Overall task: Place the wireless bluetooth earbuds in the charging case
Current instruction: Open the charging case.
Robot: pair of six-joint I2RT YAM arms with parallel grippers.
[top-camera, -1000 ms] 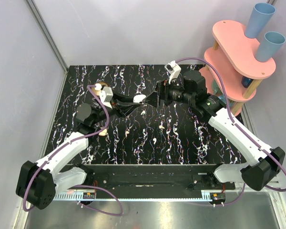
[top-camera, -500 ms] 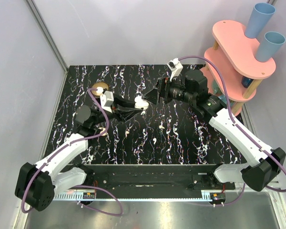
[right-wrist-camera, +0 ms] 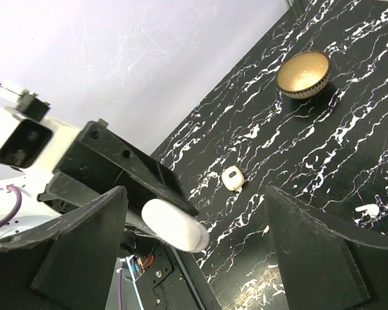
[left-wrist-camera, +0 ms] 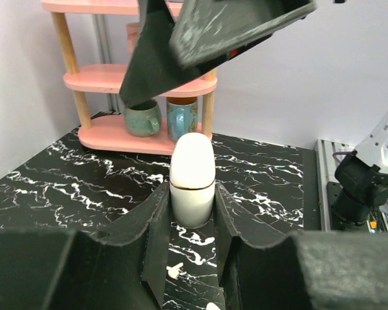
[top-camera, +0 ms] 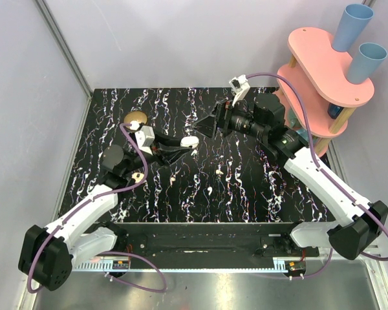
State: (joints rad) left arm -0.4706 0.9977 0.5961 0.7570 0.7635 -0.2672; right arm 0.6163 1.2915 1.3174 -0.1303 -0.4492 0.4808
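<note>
My left gripper (top-camera: 185,141) is shut on the charging case (top-camera: 189,139), a closed white case with a thin gold seam, and holds it above the table. In the left wrist view the case (left-wrist-camera: 192,177) stands between the fingers. My right gripper (top-camera: 204,126) is open and empty, just beyond the case. The case (right-wrist-camera: 174,225) shows between its fingers in the right wrist view. Two white earbuds (top-camera: 220,171) (top-camera: 209,192) lie on the black marble table right of the case. Two earbuds show below the case (left-wrist-camera: 173,271) (left-wrist-camera: 210,306).
A brass-coloured bowl (top-camera: 135,117) stands at the far left and shows in the right wrist view (right-wrist-camera: 302,73). A small cream rounded-square item with a dark spot (right-wrist-camera: 233,177) lies near the left arm. A pink shelf (top-camera: 323,84) with blue cups stands at the far right.
My left wrist has shifted and turned a little, carrying the case slightly nearer. My right gripper has drawn back and away from the case, staying open.
</note>
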